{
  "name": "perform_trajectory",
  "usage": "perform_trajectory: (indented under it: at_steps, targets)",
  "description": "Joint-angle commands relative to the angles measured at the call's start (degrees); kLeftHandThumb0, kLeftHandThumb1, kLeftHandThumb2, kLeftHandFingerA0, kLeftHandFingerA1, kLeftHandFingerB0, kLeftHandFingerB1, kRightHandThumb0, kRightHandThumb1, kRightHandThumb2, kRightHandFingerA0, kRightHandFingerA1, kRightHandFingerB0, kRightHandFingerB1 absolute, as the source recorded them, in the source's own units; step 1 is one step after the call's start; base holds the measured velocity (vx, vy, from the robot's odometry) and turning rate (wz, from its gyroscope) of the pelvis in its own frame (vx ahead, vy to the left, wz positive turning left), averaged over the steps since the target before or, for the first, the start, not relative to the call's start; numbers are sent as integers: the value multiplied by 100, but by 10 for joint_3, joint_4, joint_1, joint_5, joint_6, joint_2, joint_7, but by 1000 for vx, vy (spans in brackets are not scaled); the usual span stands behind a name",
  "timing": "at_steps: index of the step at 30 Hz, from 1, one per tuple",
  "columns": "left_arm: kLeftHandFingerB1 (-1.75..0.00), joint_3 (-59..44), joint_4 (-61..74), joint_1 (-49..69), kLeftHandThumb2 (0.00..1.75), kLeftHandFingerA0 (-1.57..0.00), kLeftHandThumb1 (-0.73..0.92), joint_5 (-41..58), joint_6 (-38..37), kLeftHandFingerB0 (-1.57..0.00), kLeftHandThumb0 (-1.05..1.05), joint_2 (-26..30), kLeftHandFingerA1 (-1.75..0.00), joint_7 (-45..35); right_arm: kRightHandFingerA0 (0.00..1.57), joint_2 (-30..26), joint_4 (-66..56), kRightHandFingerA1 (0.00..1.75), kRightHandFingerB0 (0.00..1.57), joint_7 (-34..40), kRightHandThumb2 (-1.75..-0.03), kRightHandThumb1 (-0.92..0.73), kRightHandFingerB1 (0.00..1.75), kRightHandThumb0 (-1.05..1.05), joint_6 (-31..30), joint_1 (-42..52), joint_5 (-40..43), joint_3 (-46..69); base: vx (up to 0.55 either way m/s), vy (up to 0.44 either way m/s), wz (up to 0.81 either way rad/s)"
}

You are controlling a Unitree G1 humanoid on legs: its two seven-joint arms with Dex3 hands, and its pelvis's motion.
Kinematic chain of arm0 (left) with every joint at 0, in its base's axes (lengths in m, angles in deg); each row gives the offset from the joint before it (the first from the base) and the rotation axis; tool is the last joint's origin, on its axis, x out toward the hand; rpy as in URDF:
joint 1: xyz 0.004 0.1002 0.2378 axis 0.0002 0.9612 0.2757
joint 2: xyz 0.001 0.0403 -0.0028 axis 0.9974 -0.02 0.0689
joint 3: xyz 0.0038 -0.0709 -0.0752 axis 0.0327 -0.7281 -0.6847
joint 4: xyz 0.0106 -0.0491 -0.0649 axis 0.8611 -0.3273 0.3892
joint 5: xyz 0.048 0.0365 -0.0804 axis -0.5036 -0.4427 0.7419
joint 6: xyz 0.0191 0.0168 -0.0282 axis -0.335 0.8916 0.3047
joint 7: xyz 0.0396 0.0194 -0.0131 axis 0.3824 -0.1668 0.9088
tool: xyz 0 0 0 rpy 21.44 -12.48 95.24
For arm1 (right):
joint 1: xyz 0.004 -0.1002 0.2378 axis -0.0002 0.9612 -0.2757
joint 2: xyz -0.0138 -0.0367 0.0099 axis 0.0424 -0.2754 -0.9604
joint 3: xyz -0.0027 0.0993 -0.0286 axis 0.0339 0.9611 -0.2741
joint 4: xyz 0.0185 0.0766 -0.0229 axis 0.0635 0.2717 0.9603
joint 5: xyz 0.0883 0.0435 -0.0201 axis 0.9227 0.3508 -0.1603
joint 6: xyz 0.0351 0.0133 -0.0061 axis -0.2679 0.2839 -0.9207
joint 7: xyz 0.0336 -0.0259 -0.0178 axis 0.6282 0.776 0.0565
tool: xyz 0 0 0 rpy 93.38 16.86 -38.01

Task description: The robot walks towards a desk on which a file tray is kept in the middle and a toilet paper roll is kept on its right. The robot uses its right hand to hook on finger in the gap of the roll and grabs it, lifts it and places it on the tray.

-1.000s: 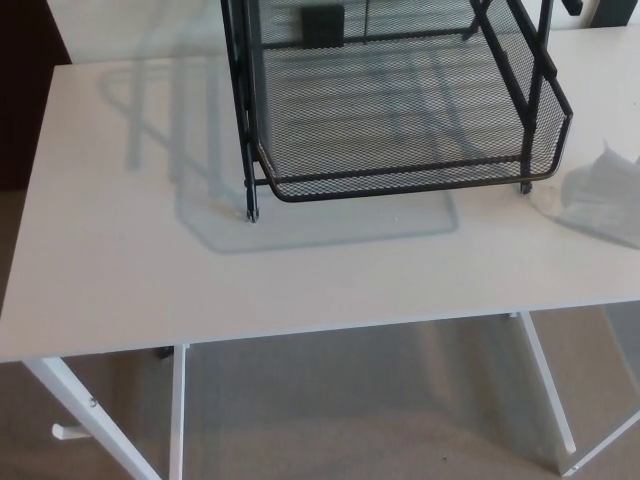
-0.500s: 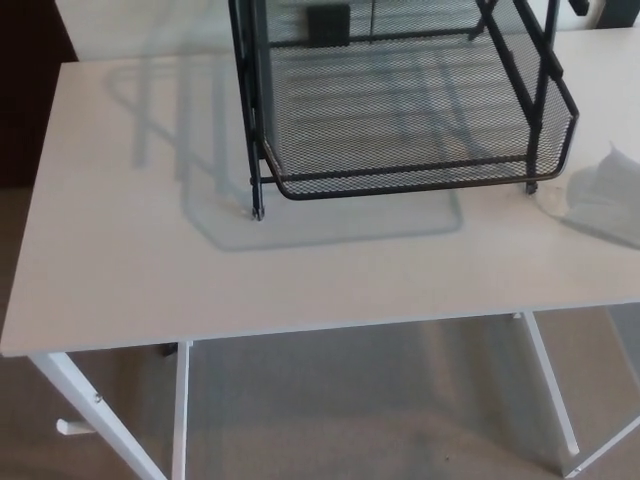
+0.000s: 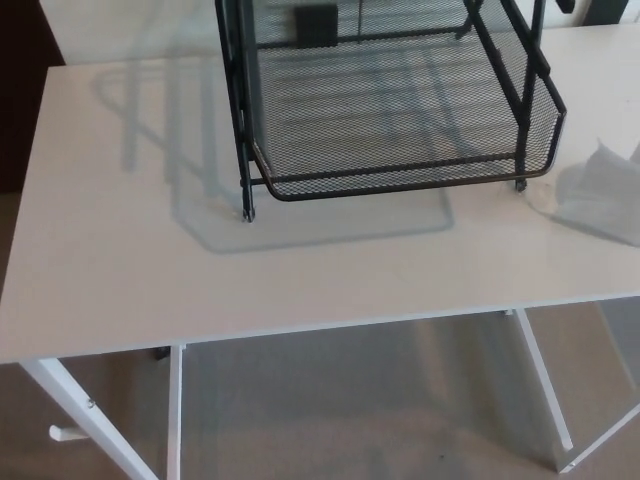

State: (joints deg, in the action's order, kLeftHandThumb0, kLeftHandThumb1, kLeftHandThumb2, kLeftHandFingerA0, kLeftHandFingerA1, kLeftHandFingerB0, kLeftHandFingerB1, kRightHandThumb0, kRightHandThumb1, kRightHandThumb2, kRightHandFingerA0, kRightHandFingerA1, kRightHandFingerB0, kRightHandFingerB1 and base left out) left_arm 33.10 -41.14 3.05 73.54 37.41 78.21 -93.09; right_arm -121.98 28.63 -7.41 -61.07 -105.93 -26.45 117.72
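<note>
I saw a black mesh file tray (image 3: 400,178) mid-desk, a dark block (image 3: 315,24) showing through its back, toilet paper (image 3: 600,190) just right of it, partly cropped, on a white desk (image 3: 150,270), beige floor (image 3: 350,400) below, neither hand visible.

The tray (image 3: 400,130) is black metal mesh. The desk (image 3: 150,270) under it is smooth, white and matt.
</note>
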Motion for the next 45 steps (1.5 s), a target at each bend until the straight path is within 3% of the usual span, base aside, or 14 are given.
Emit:
perform_trajectory:
  at_steps: [1,5,6,11,13,19,20,21,24,31,32,39,44,45]
  targets:
    - [-59,-1,3,25,120,-42,72,8,12,0,-75,18,-81,5,74,-31,26,155,40,25,-78,-26,157,-105,12,-70,-8,-25,0,0,0]
    - [-59,-3,13,30,120,-37,70,15,18,0,-73,19,-79,2,60,-30,-92,125,30,-40,-53,-41,131,-105,-28,-74,-27,-102,0,0,0]
    - [-68,1,5,27,83,-26,92,12,10,-3,-78,19,-82,0,49,-26,-125,109,12,-48,-52,-43,112,-86,-49,-74,-21,-112,0,0,0]
    - [-59,7,14,23,119,-39,70,13,16,0,-75,11,-79,2,23,-28,-228,46,8,-87,-61,-58,21,-39,-102,-63,-46,-196,0,0,0]
    - [-68,8,18,27,75,-28,92,12,16,-1,-80,9,-85,3,4,-26,-247,50,0,-96,-99,-51,50,-28,-124,-65,-54,-226,0,0,0]
    - [-65,16,31,40,83,-26,92,6,18,-4,-78,8,-80,11,20,-34,-246,38,6,-136,-60,-59,20,-48,-110,-80,-113,-341,0,0,0]
    - [-58,17,34,42,120,-34,71,6,21,0,-71,8,-76,13,22,-34,-243,38,6,-137,-60,-59,20,-49,-111,-85,-120,-353,0,0,0]
    - [-72,21,34,44,80,-27,92,3,15,-1,-78,9,-90,14,22,-35,-236,37,6,-143,-60,-59,20,-48,-111,-91,-125,-368,0,0,0]
    - [-59,22,29,47,120,-33,72,7,12,0,-72,10,-76,11,24,-29,-223,36,8,-147,-61,-58,22,-49,-128,-109,-141,-400,0,0,0]
    - [-68,22,29,49,84,-28,92,10,18,-7,-80,10,-82,16,22,-32,-213,38,6,-173,-61,-59,21,-50,-129,-126,-175,-447,0,0,0]
    - [-61,24,39,56,119,-40,73,7,19,-4,-76,8,-80,18,17,-32,-218,41,6,-181,-60,-59,21,-50,-133,-129,-186,-459,0,0,0]
    - [-69,27,33,57,85,-32,92,7,12,-6,-82,8,-84,20,19,-25,-218,42,6,-185,-61,-60,21,-51,-149,-137,-206,-474,0,0,0]
    - [-61,30,26,58,118,-38,72,6,5,-5,-77,9,-79,18,18,-21,-213,42,7,-181,-61,-60,21,-51,-144,-142,-206,-463,0,0,0]
    - [-68,27,28,59,84,-28,92,10,10,-6,-81,9,-82,17,18,-20,-212,39,7,-176,-61,-61,21,-51,-139,-144,-206,-458,0,0,0]
